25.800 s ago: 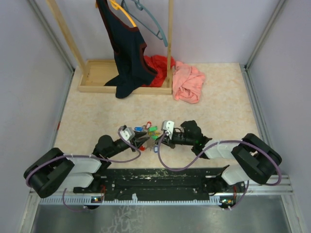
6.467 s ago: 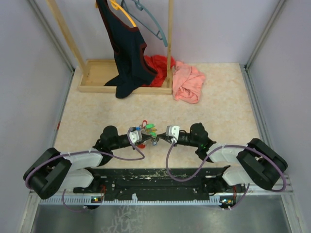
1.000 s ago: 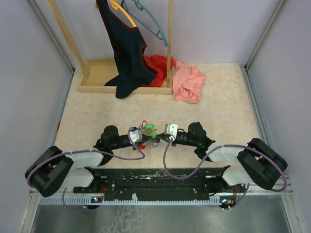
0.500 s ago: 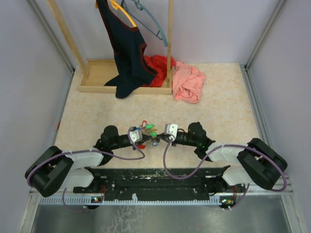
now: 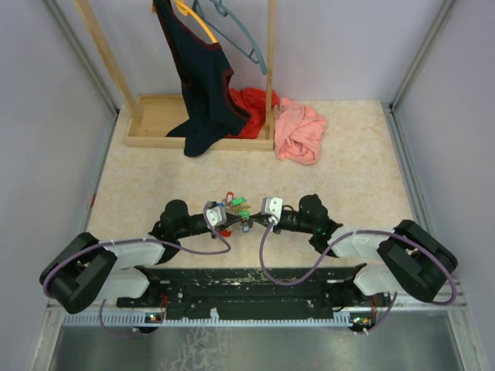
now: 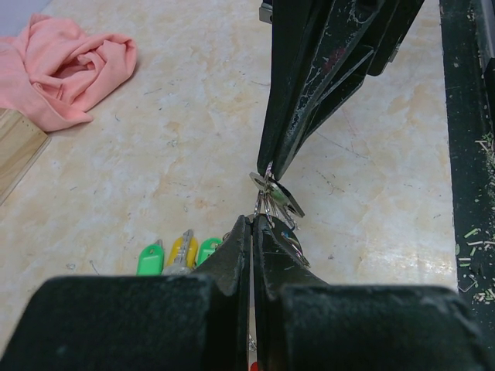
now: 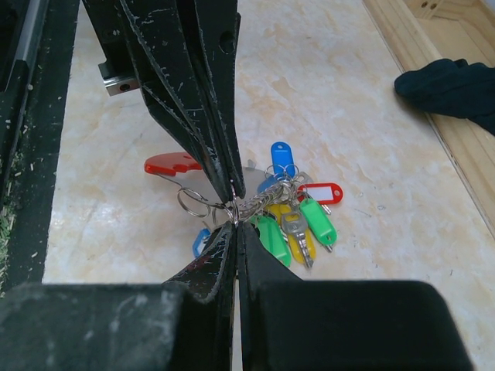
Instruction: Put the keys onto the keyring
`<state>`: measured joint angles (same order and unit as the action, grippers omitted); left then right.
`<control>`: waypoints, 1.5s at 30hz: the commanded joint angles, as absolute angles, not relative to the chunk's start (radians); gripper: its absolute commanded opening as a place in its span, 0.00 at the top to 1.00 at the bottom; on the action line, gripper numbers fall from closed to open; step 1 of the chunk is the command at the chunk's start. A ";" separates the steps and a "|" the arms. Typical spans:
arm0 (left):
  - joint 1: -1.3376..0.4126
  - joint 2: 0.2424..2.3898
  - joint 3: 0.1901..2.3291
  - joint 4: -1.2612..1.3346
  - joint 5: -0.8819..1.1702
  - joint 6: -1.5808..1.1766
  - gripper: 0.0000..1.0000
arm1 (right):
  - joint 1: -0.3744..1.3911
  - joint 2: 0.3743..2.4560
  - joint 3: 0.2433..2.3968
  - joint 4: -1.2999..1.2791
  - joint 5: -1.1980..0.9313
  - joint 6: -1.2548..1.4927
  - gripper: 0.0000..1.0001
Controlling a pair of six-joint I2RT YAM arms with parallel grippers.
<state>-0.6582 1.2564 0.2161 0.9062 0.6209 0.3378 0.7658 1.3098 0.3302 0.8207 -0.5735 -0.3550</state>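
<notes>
My two grippers meet tip to tip low over the floor, just in front of the arm bases. The left gripper (image 5: 232,222) (image 6: 253,219) and the right gripper (image 5: 249,224) (image 7: 236,225) are both shut. Each pinches the small metal keyring (image 7: 234,209) (image 6: 263,202) from its own side. A chain of rings runs from it to the keys (image 7: 298,224) (image 5: 238,204), a bunch with blue, green, yellow and red-framed tags lying on the floor. A silver key (image 6: 282,199) hangs by the tips. A red tag (image 7: 174,164) with a loose ring (image 7: 193,202) lies beside them.
A wooden clothes rack (image 5: 158,116) with a dark garment (image 5: 203,85) stands at the back. Red cloth (image 5: 251,104) and pink cloth (image 5: 300,131) lie beside it. Grey walls close in both sides. The black base rail (image 5: 247,290) runs along the near edge.
</notes>
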 commanded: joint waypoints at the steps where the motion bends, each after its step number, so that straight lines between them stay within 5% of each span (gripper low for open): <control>1: -0.652 1.250 0.224 0.958 0.632 0.336 0.99 | 0.778 1.295 0.373 0.847 -0.582 -0.346 1.00; 45: -0.652 1.274 0.233 0.959 0.743 0.353 0.99 | 0.779 1.316 0.408 0.797 -0.635 -0.345 1.00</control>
<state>-0.6498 1.2667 0.2161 0.9192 0.6678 0.3412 0.7654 1.3106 0.3485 0.7879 -0.5808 -0.3553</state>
